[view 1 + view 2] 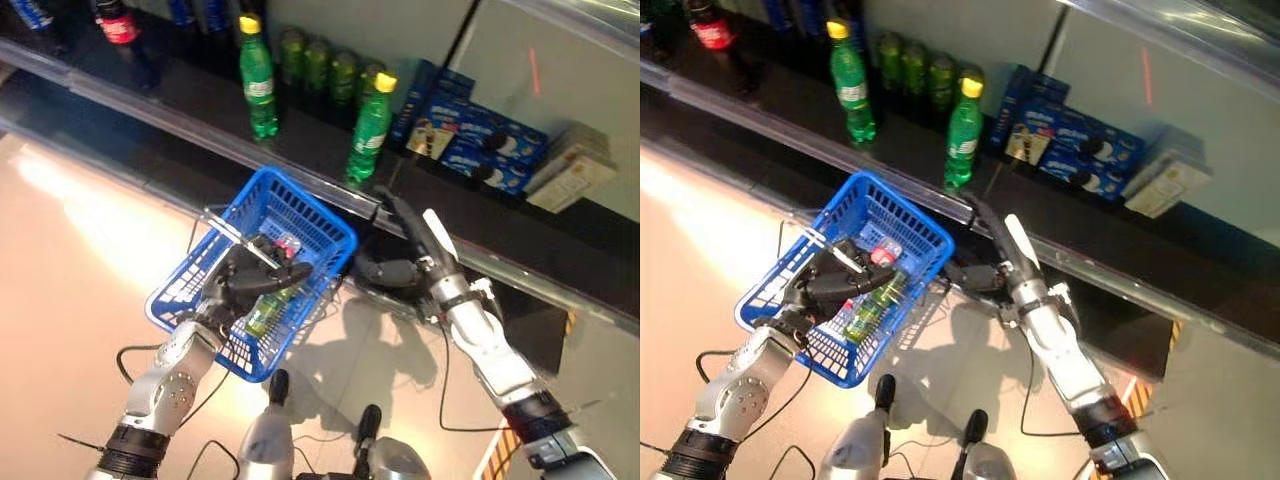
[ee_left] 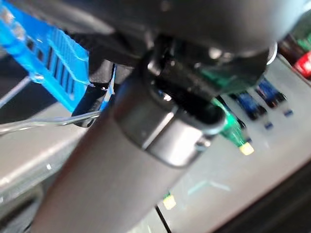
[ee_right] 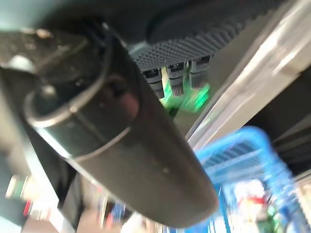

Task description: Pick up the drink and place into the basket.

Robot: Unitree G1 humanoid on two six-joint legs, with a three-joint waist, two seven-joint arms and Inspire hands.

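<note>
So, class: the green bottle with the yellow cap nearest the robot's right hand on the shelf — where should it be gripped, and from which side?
Grip the green bottle around its straight body below the yellow cap, coming from the open front of the shelf. It stands upright at the shelf edge, just beyond the right robot hand, with cans behind it, so a frontal side grasp looks least obstructed.

1. Both arms wear silver-grey shells with black bands at the joints.
2. The left hand [image 1: 250,278] is dark, almost black, with slim segmented fingers.
3. The right hand [image 1: 395,268] is equally dark, and a long white cover [image 1: 437,232] sits along its back.
4. A silver metal collar rings each wrist.
</note>
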